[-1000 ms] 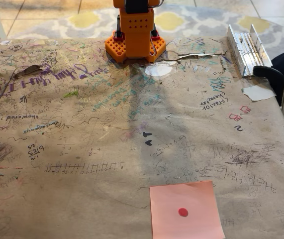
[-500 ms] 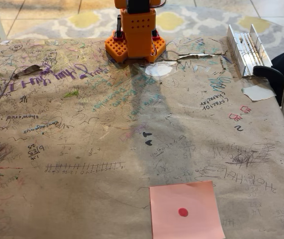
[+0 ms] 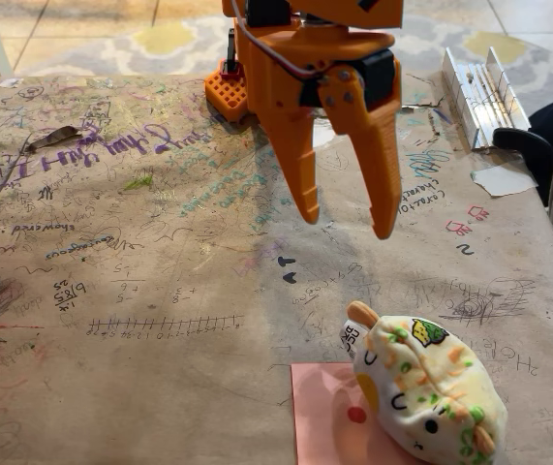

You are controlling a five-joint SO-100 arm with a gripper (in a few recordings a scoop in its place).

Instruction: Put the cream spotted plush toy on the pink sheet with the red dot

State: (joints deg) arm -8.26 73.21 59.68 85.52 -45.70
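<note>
My gripper (image 3: 346, 225) hangs wide open and empty at upper center, plush toy (image 3: 429, 389) lying lower right, half on the pink sheet (image 3: 320, 412), so placing looks done; next I'd just retreat.

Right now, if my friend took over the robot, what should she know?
Gripper: the jaws are open and hold nothing, hanging above the table and apart from the toy.
The cream spotted plush toy lies on its side on the pink sheet with the red dot, covering the sheet's right part. The red dot shows just left of the toy.
Done: the toy is on the sheet and let go.
Left: probably nothing except pulling the arm back. The toy sits off to the right of the dot, so nudge it only if it has to be centred.
</note>
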